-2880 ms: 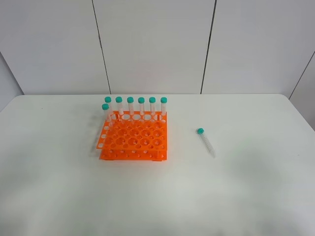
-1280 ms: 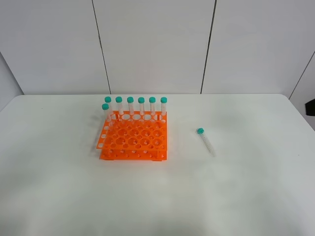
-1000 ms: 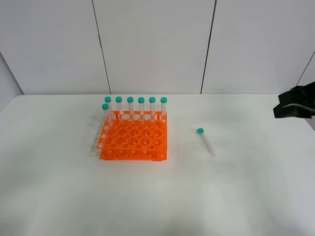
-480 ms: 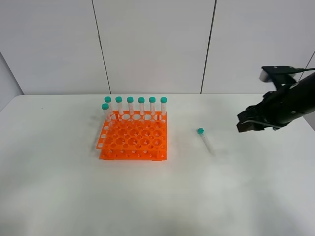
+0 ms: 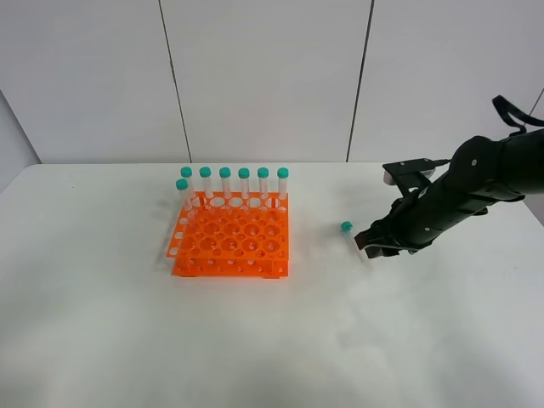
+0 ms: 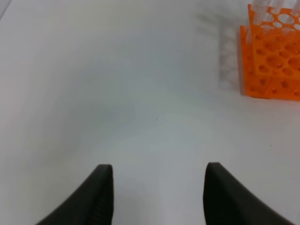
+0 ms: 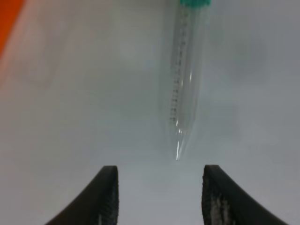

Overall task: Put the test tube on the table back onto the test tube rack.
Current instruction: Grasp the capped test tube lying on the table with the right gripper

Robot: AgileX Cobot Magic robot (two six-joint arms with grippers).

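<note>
The test tube (image 7: pixel 185 79) lies flat on the white table (image 5: pixel 255 340), right of the rack, its teal cap (image 5: pixel 346 226) pointing away from my right gripper. In the exterior view my right gripper (image 5: pixel 367 245) hangs low over the tube's pointed end and leaves most of its body in view. The right wrist view shows that gripper (image 7: pixel 159 187) open, the tube's tip just ahead of the gap and nothing between the fingers. The orange test tube rack (image 5: pixel 229 238) stands left of centre. My left gripper (image 6: pixel 159 187) is open over bare table, with the rack (image 6: pixel 274 61) off to one side.
Several teal-capped tubes (image 5: pixel 235 183) stand upright along the rack's back row, one more at its back left corner. A grey panelled wall (image 5: pixel 272 76) rises behind the table's far edge. A sliver of the orange rack (image 7: pixel 7 18) shows in the right wrist view.
My right arm has come in from the right edge and dropped down to the lying tube. Its jaws have narrowed slightly. The tube and rack have not moved.
</note>
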